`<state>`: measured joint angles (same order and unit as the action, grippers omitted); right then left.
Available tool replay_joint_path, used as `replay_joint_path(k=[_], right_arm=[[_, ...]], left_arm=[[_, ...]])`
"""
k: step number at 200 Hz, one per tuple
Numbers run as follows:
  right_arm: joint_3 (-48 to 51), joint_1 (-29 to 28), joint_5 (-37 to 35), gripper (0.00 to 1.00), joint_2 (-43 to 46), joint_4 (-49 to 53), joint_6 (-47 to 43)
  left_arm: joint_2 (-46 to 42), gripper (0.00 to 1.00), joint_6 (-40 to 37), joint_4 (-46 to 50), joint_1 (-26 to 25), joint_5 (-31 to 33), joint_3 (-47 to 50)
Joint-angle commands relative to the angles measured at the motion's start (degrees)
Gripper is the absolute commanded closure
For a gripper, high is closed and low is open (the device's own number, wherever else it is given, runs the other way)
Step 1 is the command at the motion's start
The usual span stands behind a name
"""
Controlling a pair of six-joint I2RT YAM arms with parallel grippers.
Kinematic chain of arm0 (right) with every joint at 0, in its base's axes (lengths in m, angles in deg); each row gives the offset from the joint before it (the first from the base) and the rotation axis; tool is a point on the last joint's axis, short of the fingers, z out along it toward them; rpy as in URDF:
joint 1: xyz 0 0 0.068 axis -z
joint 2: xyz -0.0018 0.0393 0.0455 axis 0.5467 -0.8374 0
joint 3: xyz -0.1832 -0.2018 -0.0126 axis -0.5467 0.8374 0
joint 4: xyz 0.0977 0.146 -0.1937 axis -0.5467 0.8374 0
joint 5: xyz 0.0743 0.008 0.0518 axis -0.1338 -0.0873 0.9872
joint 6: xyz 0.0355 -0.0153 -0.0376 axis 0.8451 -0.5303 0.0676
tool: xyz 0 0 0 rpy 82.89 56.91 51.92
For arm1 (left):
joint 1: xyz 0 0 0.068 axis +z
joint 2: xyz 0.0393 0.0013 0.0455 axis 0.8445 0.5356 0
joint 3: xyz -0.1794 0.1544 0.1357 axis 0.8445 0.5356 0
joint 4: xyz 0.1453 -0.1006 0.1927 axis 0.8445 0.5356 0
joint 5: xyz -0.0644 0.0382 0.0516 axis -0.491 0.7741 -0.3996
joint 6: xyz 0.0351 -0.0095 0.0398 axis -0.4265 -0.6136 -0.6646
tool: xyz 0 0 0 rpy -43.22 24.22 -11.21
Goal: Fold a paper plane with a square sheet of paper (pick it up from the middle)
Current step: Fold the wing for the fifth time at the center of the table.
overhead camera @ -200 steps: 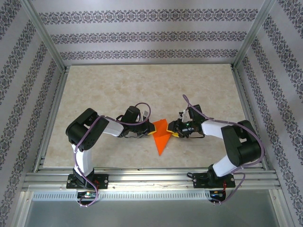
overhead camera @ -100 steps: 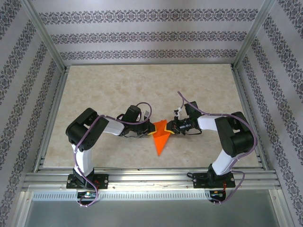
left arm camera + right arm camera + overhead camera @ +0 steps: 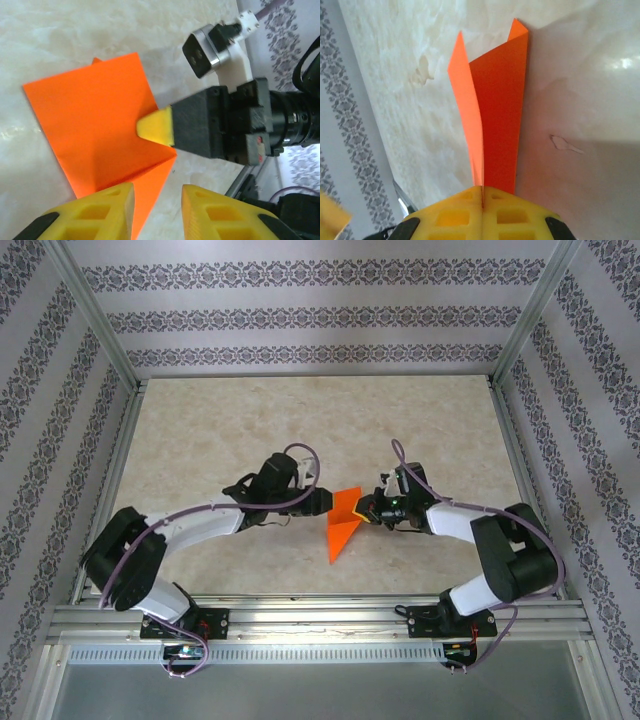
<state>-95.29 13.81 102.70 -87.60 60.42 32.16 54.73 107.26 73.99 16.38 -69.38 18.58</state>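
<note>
Pointed, creased orange paper (image 3: pixel 342 525) at mid-table

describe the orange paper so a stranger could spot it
On the beige marbled table, look midway between the two arms. The folded orange paper sits there, tapering to a point toward the arm bases. Nothing else is bright orange, and the right end effector pinches its edge.

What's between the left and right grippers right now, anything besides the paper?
Just the folded orange paper, seen in the top view. The right gripper is shut on its right edge; the left gripper sits at the opposite edge, jaws apart. Otherwise bare table.
</note>
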Motion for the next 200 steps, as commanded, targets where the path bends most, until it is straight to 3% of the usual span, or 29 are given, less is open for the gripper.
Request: replay_joint_path(k=[1, 27, 66, 101, 181, 200], right_arm=[[4.14, -1.94, -10.47, 1.0, 2.94, -7.35, 13.1], [6.14, -4.35, -15.81, 1.0, 6.06, -6.82, 17.65], [7.37, -5.54, -17.35, 1.0, 9.58, -6.14, 19.88], [6.94, -5.72, -16.81, 1.0, 11.35, -5.74, 20.28], [6.67, -5.98, -16.46, 1.0, 11.29, -5.96, 20.55], [6.85, -5.9, -16.69, 1.0, 11.25, -6.11, 20.55]], left_arm=[[-1.53, 0.66, -9.88, 12.04, -6.25, 12.47, -1.11], [0.24, 0.63, -14.26, 15.49, -14.22, 24.41, -2.08], [6.49, 0.57, -19.14, 20.5, -21.25, 34.39, -7.08], [11.12, 0.53, -22.22, 23.1, -22.84, 37.93, -11.22], [15.4, 0.49, -24.53, 23.81, -24.06, 37.45, -14.57], [15.43, 0.44, -24.69, 23.89, -24.77, 37.66, -14.99]])
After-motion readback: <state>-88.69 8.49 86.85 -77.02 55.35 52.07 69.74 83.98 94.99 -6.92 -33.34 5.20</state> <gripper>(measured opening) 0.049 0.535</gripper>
